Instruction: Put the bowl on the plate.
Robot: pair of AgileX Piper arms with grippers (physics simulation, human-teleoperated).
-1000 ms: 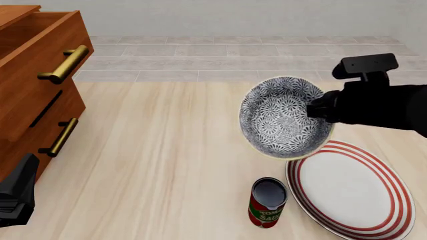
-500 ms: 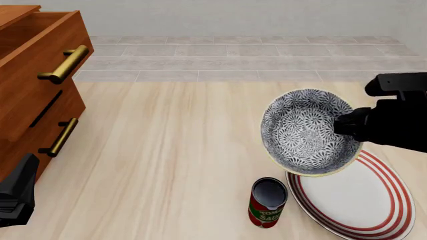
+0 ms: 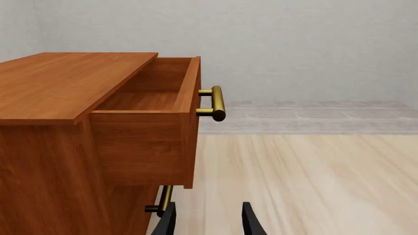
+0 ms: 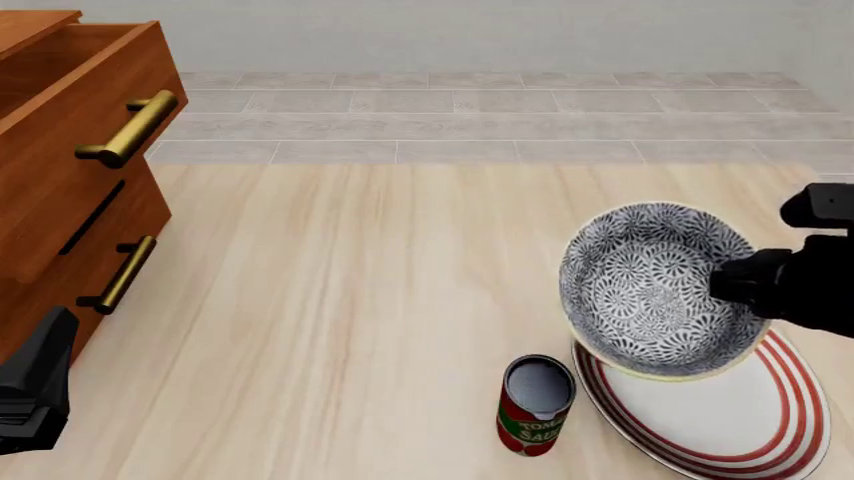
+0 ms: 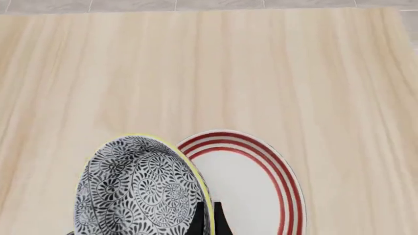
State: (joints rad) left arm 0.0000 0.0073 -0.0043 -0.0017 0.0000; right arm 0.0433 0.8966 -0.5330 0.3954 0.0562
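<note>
- Two arms are at the pale wooden surface (image 4: 374,330); only the right one is carrying anything.
- The right pincer (image 4: 727,283) is pinching the bowl (image 4: 661,290) by its rim, on the side farthest from the can. In the right wrist view its dark fingertips (image 5: 197,221) straddle the yellow-green edge of the bowl (image 5: 140,191), one inside and one outside.
- The bowl is held up in the air and tipped, so that its grey-and-white patterned inside faces the front camera.
- Seen from the front, the bowl covers the far part of the plate (image 4: 707,410); I cannot tell whether its lower edge touches the plate.
- The plate (image 5: 251,191), white with red rings, lies flat on the surface just to the right of the can (image 4: 537,405).
- The can stands upright, with a red-and-green label and a grey top, just below and to the left of the bowl in the front view.
- The left pincer (image 3: 207,220) is spread, with nothing between its two dark fingers. It sits low, far to the left of the can, close to the wooden cabinet (image 4: 67,180).
- The cabinet's top drawer (image 3: 153,117) is pulled open, and its brass handle (image 3: 216,104) sticks out toward the surface.
</note>
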